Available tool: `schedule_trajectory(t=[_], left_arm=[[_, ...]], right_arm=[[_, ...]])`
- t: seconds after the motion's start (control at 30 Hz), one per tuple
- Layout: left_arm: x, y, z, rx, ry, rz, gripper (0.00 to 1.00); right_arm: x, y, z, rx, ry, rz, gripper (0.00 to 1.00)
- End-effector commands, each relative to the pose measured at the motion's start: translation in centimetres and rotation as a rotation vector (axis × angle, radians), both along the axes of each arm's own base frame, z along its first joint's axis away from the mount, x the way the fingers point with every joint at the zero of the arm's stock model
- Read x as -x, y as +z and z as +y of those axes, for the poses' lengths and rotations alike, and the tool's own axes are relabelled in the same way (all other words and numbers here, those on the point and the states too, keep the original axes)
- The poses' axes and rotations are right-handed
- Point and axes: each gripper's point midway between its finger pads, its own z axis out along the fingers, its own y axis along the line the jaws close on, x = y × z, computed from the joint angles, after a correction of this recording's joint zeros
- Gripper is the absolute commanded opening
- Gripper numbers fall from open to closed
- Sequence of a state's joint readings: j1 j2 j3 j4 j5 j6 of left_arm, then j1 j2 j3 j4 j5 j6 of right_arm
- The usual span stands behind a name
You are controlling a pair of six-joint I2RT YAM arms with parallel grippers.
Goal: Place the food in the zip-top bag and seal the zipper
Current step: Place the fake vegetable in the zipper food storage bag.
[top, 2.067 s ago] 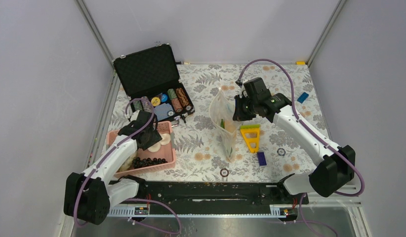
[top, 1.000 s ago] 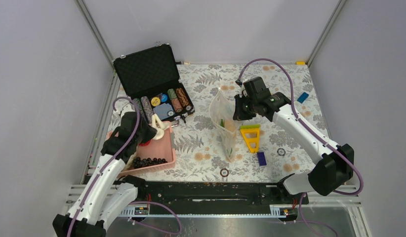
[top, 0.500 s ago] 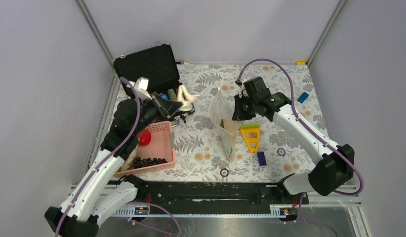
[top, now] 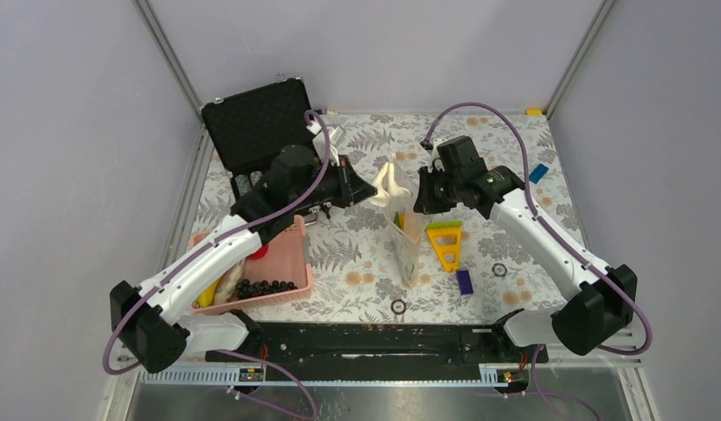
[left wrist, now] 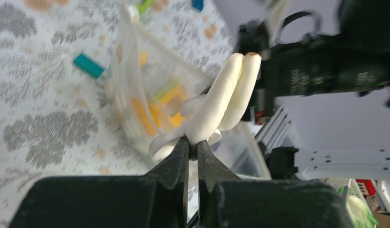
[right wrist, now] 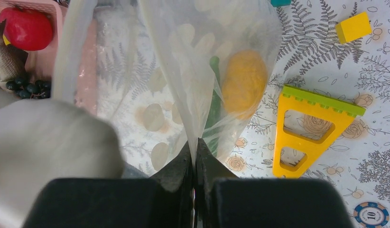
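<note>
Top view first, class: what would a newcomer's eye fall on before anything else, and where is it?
The white mushrooms, pinched in the left gripper, hang mid-table right by the top of the clear bag. The right gripper holds that bag upright by its edge, with an orange showing inside. At the left sits a pink basket with dark grapes.

robot lab cell: plain grey walls, aluminium frame posts, floral tabletop.
</note>
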State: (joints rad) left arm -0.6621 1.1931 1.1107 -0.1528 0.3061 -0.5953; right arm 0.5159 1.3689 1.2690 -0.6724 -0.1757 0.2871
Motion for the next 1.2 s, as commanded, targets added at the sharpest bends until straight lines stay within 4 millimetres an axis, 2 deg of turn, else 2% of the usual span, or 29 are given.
schedule_trajectory(t=[0.0,0.1,0.2,0.3,0.4,0.5,0.67,0.8,0.97,1.03,1.17], left_arm=[[-0.2,-1.1,0.8,-0.136,0.018,0.041,0.00],[0.0,-4.1,1.0,-0.220,0.017,0.145,0.00],[0.0,-5.3,0.6,-0.247,0.003,0.185,0.00],[-0.2,-5.0,-0.2,-0.263,-0.016,0.183,0.00],[-0.3,-3.6,-1.6,-0.267,-0.047,0.145,0.00],[-0.4,-3.0,-3.1,-0.265,-0.082,0.128,0.00],[-1.3,-3.2,-4.4,-0.267,-0.086,0.129,0.00],[-2.3,-4.4,-4.9,-0.301,-0.056,0.125,0.00],[-2.1,-5.6,-6.7,-0.285,-0.117,0.163,0.00],[-1.8,-6.1,-7.2,-0.287,-0.141,0.176,0.04],[-2.2,-7.8,-6.0,-0.358,-0.089,0.199,0.13]], right_arm=[[-0.2,2.1,-0.5,-0.011,0.001,-0.061,0.04],[-0.3,1.9,-0.6,-0.001,0.002,-0.062,0.04],[-0.2,1.9,-0.3,-0.006,0.017,-0.056,0.04],[0.0,1.9,0.0,-0.019,0.042,-0.054,0.04],[0.3,2.1,0.2,-0.027,0.075,-0.067,0.04],[0.6,2.3,0.7,-0.041,0.107,-0.077,0.04],[0.8,2.7,0.9,-0.055,0.127,-0.097,0.04],[0.7,3.2,1.0,-0.068,0.123,-0.117,0.04],[0.8,3.0,1.7,-0.100,0.133,-0.099,0.04],[0.7,3.1,1.6,-0.100,0.127,-0.100,0.03],[0.3,3.3,0.9,-0.078,0.088,-0.124,0.03]])
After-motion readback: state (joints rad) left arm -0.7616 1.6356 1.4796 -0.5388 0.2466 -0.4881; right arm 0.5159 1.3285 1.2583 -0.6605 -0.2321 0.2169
